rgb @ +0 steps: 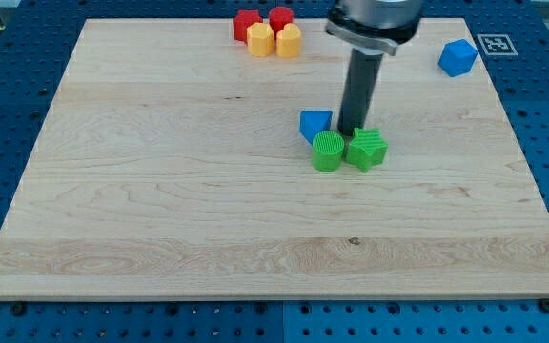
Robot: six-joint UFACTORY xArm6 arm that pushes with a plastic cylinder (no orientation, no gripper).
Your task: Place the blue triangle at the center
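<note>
The blue triangle lies near the board's middle, slightly to the view's right and top. My tip stands just to its right, close to or touching it. Directly below the tip sit a green round block and a green star-shaped block, side by side. The green round block touches the blue triangle's lower edge. The rod rises from the tip toward the view's top.
Two red blocks and two yellow blocks cluster at the top edge. A blue cube sits at the top right. The wooden board lies on a blue perforated table.
</note>
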